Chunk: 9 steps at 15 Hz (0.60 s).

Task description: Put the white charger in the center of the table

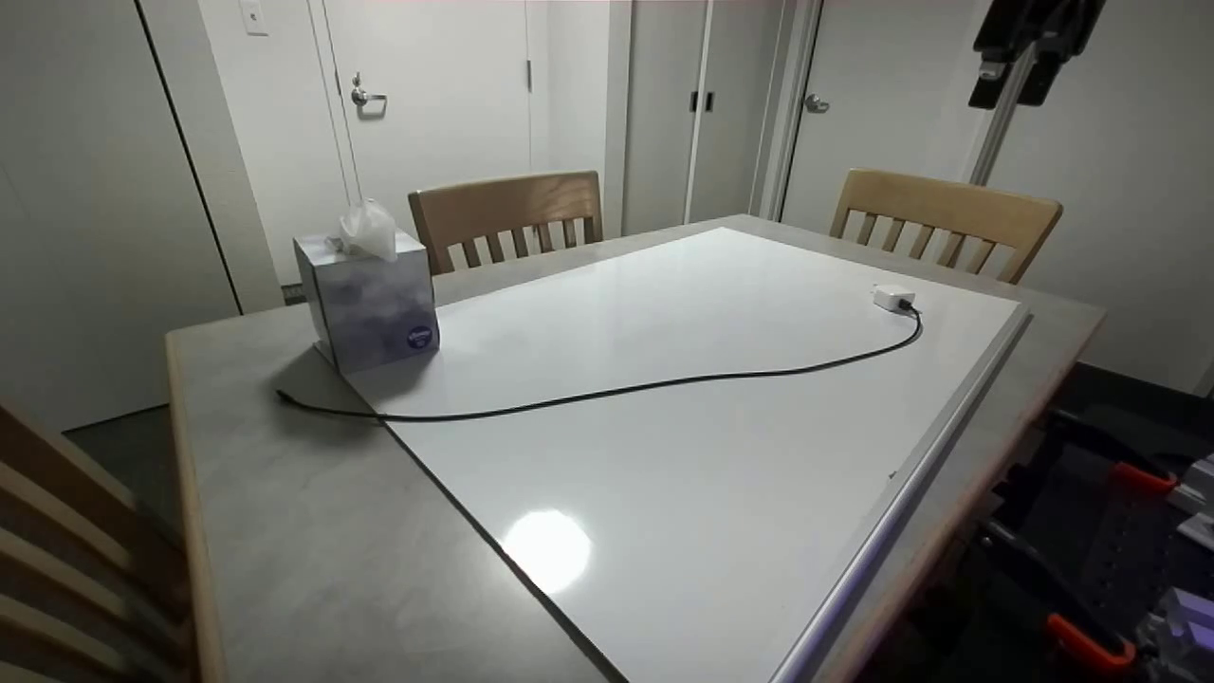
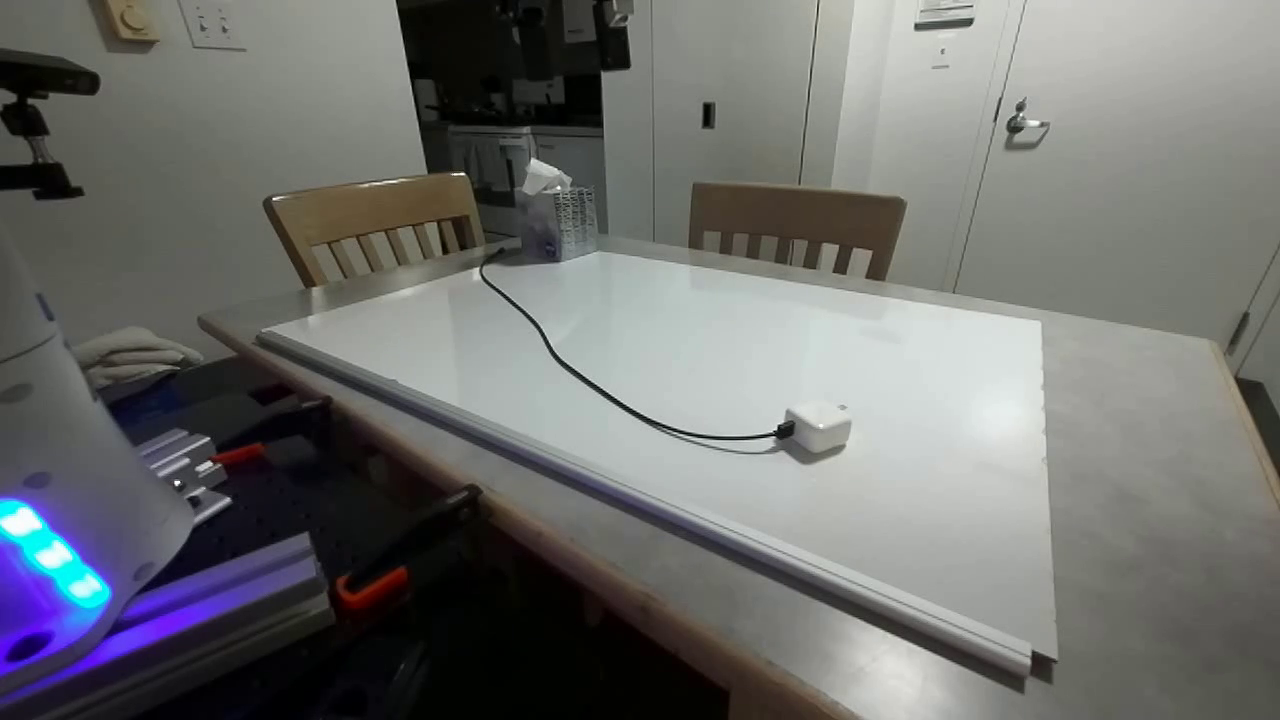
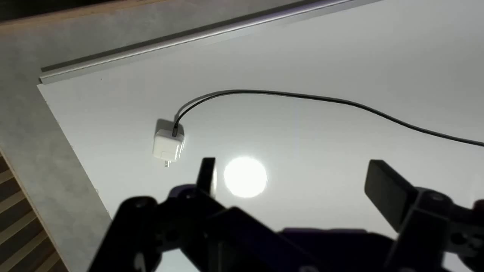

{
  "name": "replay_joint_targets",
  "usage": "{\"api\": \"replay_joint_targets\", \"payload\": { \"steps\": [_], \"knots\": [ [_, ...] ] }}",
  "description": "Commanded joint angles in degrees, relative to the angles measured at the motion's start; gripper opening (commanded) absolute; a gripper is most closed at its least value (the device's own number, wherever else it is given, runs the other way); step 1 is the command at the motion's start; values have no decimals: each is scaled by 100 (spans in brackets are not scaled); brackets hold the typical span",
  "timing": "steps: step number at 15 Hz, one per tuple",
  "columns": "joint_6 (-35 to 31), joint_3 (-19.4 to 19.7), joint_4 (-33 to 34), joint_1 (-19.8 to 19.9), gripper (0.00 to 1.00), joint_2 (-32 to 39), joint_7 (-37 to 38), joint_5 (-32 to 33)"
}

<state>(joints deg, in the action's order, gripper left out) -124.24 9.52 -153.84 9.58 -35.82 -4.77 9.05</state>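
Visibly one white charger (image 2: 818, 427), one table (image 1: 275, 531), three chairs (image 1: 948, 197)

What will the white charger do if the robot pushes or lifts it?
The white charger probably won't roll: it looks boxy. Pushed, it may slide easily, since the white panel under it looks glossy. Lifted, it would likely drag the black cord, which is plugged into it.
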Motion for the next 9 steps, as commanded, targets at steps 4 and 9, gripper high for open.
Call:
{"api": "replay_joint_targets", "payload": {
  "steps": [4, 9],
  "knots": [
    [12, -32, 9, 33, 100, 3, -20, -25],
    [38, -49, 62, -19, 100, 74, -46, -52]
  ]
}}
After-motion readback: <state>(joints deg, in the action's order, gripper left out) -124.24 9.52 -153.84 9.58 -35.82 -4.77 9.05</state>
